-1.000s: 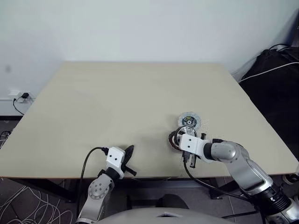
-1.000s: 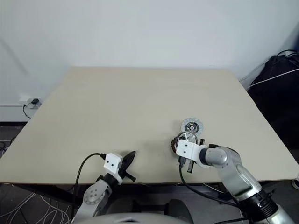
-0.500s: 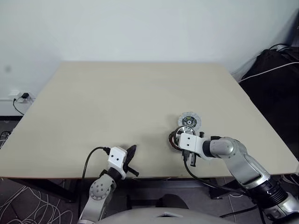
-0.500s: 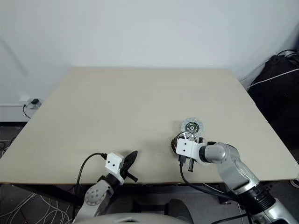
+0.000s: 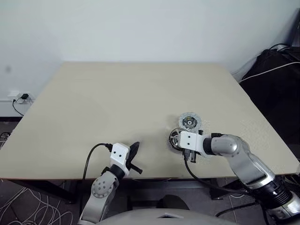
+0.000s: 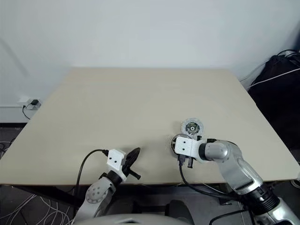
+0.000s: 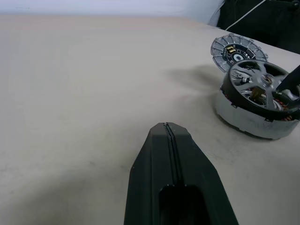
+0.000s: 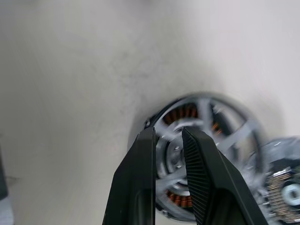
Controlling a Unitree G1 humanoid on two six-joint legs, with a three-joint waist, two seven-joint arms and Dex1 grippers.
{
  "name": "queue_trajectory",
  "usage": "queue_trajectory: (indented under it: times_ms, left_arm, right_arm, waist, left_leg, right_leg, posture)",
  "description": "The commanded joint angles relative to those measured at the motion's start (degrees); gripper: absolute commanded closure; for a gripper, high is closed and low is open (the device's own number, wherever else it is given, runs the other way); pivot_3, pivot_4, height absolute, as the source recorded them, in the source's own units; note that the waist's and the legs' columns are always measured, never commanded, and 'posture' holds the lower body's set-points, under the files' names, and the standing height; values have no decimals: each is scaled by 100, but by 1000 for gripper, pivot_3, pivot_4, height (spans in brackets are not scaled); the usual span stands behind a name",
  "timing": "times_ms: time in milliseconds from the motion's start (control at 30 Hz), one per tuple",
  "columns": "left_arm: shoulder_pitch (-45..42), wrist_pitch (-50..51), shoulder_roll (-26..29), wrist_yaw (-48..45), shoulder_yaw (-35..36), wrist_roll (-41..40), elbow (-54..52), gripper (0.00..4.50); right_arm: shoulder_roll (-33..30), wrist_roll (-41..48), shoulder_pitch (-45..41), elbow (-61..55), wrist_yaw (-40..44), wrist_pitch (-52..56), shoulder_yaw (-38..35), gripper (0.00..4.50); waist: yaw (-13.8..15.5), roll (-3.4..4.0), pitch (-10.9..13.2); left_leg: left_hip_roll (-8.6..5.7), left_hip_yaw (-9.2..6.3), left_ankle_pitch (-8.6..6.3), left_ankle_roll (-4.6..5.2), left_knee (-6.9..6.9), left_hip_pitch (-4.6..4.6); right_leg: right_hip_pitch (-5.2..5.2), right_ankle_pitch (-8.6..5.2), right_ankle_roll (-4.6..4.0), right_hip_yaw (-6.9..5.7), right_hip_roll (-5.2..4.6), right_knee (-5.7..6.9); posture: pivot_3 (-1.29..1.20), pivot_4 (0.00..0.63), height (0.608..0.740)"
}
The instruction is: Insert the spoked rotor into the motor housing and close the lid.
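The right gripper [image 8: 168,136] has parted slightly, lifting above the spoked rotor [image 8: 206,140].

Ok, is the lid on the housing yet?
No: in the left wrist view the lid lies on the table behind the housing, whose top is open with the rotor showing.

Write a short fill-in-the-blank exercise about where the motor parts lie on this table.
1. The shiny silver spoked rotor sits inside the round dark ____ with copper windings.
2. The flat pale grey round lid lies behind the housing, its ____ patterned face showing.
3. The left pincer is ____ and holds nothing.
4. Everything rests on a beige ____.

Answers: motor housing; dark; shut; table
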Motion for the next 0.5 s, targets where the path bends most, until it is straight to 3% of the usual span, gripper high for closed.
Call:
queue_trajectory:
  times_ms: [33,200,333,500]
  left_arm:
    - [-25,95,-18,21,-53,-13,-385,4500]
    - [-19,228,-5,12,-79,-25,-525,4500]
    - [-20,249,4,14,-77,-23,-568,4500]
    - [-2,250,14,41,-65,-5,-607,4500]
  right_arm:
    - [-208,199,42,-548,149,67,-331,3512]
    - [-56,105,-10,-627,-320,256,-524,3512]
    - [655,-175,-196,-134,-1260,641,-552,4468]
    - [1565,-177,-169,432,-2109,920,-567,4468]
  waist:
    - [5,1,0]
    - [-6,-2,1]
    - [-9,-1,-2]
    - [7,0,-4]
  left_leg:
    - [0,0,0,0,0,0]
    - [0,0,0,0,0,1]
    - [1,0,0,-1,0,5]
    - [0,1,0,-1,-1,-1]
  right_leg:
    - [0,0,0,0,0,0]
    - [0,0,0,2,-1,0]
    - [1,2,-1,1,-1,1]
    - [-1,4,-2,-2,-5,0]
  posture:
    - [0,0,740]
    - [0,0,740]
    - [0,0,740]
    - [0,0,740]
